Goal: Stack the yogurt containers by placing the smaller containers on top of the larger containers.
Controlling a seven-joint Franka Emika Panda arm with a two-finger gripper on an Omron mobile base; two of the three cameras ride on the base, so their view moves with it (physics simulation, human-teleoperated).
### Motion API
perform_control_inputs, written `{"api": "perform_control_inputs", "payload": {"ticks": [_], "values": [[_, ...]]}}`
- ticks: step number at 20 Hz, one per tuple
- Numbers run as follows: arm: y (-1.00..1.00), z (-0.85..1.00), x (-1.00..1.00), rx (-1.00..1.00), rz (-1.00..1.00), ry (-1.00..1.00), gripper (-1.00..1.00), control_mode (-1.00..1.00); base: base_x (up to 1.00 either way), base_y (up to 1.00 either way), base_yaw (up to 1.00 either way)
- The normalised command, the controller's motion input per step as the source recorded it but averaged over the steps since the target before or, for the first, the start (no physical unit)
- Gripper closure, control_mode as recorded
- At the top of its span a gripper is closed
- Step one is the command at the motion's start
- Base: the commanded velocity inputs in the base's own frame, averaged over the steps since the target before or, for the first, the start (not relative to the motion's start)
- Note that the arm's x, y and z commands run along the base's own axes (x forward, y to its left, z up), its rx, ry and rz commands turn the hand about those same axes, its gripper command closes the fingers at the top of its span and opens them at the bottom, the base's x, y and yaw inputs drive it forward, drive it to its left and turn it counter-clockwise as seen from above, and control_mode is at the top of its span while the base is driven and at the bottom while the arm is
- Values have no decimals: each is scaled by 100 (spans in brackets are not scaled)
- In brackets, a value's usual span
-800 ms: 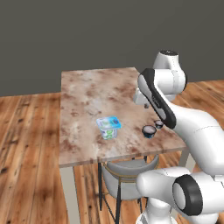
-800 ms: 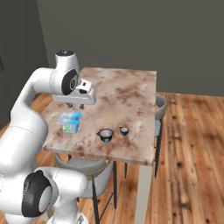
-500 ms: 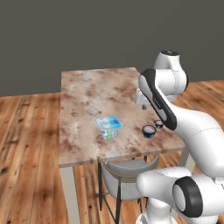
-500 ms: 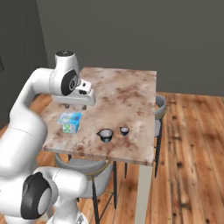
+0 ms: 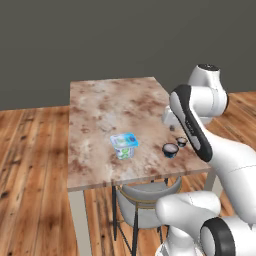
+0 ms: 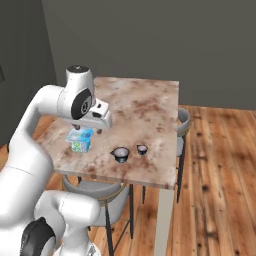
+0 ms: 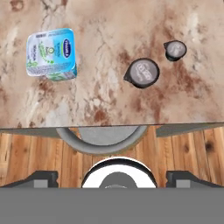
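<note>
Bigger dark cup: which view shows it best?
Hand view: the bigger dark cup shows top-down, pale lid unobstructed. Both base views show it small and oblique near the table's front edge.

Setting reads as a rendered domestic kitchen or dining corner. Evidence: marble-patterned worktop on pale legs, a round grey chair tucked under its near edge, warm wood-plank floor, plain dark grey wall. Food packaging on the worktop, a yogurt tub and two small cups, fits a home eating area.
</note>
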Motion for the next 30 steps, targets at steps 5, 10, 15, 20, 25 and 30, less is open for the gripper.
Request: {"api": "perform_control_inputs", "payload": {"ticks": [5,10,15,20,25,30], "values": [[-29,-10,-39,11,-11,-1,-100,-100,0,0,0],[-27,-19,-37,5,-10,0,-100,-100,0,0,0],[-22,-21,-32,1,-10,0,-100,-100,0,0,0],[-15,-19,-19,1,-13,0,-100,-100,0,0,0],[-14,-16,-13,4,-17,0,-100,-100,0,0,0],[-12,-6,-4,8,-17,0,-100,-100,0,0,0]]}}
